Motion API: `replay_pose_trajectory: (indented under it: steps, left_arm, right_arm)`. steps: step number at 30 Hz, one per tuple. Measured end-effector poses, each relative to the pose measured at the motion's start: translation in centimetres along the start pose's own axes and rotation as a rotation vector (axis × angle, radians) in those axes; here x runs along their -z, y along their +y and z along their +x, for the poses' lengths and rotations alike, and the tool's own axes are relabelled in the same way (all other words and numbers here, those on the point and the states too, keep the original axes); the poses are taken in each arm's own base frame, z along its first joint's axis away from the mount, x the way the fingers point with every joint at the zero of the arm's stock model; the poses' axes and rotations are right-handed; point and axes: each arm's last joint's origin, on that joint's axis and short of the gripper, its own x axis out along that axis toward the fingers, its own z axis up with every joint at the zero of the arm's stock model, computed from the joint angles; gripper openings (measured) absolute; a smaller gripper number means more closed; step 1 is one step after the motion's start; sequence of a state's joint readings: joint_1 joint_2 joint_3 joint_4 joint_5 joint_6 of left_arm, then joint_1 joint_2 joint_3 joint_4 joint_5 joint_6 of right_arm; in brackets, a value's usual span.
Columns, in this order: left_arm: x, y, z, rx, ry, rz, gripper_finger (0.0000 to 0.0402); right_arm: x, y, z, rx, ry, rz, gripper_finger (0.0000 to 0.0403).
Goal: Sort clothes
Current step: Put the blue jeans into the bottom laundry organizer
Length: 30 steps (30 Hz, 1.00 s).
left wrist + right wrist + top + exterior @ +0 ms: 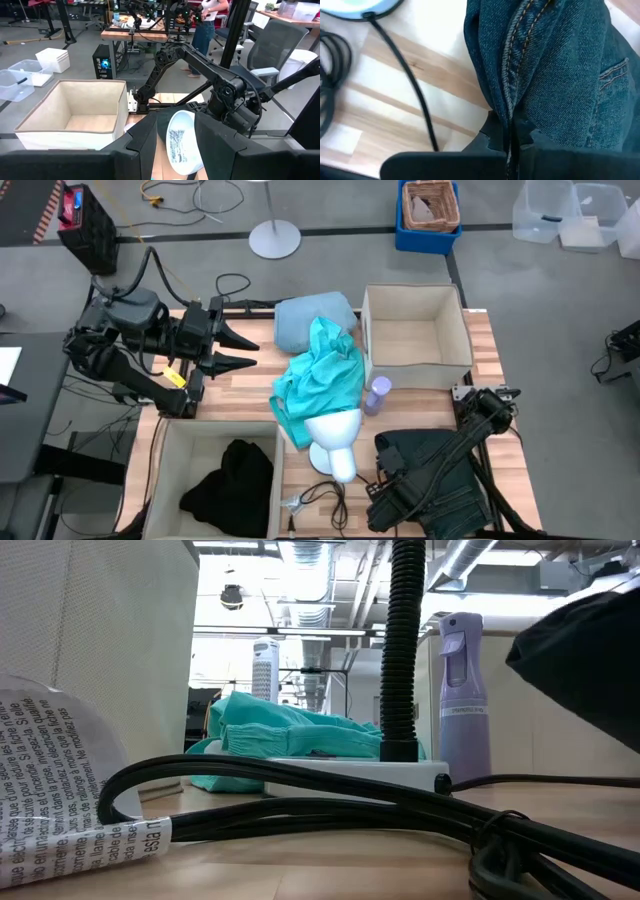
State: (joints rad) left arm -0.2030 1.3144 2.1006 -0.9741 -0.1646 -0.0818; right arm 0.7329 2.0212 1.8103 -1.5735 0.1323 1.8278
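Jeans (555, 65) are being pinched in the closed right gripper (512, 131) at the table's near right corner, beside the desk lamp. The left gripper (243, 351) is being held part open and empty, above the table's left side. Judged step: jeans being taken for sorting; next, a lift clear of the cables (325, 495) toward a box (415, 376) is being called for.

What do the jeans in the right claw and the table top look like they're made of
The jeans: denim, going by the diagonal twill weave and orange seam stitching, pinched in the right claw. The table top: pale wooden planks with visible grain, smooth, probably sealed.
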Motion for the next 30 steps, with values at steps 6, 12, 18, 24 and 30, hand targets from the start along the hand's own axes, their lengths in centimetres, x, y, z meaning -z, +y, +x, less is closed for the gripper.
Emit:
replay_pose_trajectory:
  steps: [6,12,18,24,30]
  left_arm:
    - [0.0,0.0,0.0,0.0,0.0,0.0,0.0125]
    - [0.0,0.0,0.0,0.0,0.0,0.0,0.0125]
    - [0.0,0.0,0.0,0.0,0.0,0.0,0.0125]
    - [0.0,0.0,0.0,0.0,0.0,0.0,0.0125]
    - [0.0,0.0,0.0,0.0,0.0,-0.001,0.0125]
  right_arm:
    - [0.6,0.0,-1.5,-0.082,-0.061,0.012,0.0]
    - [1.7,-0.2,-2.7,-0.131,-0.066,-0.012,0.0]
    - [3.1,-0.7,-4.6,-0.231,-0.125,-0.041,0.0]
    - [3.8,-1.1,-5.6,-0.287,-0.177,-0.062,0.0]
    - [4.3,-1.3,-6.4,-0.334,-0.215,-0.061,0.0]
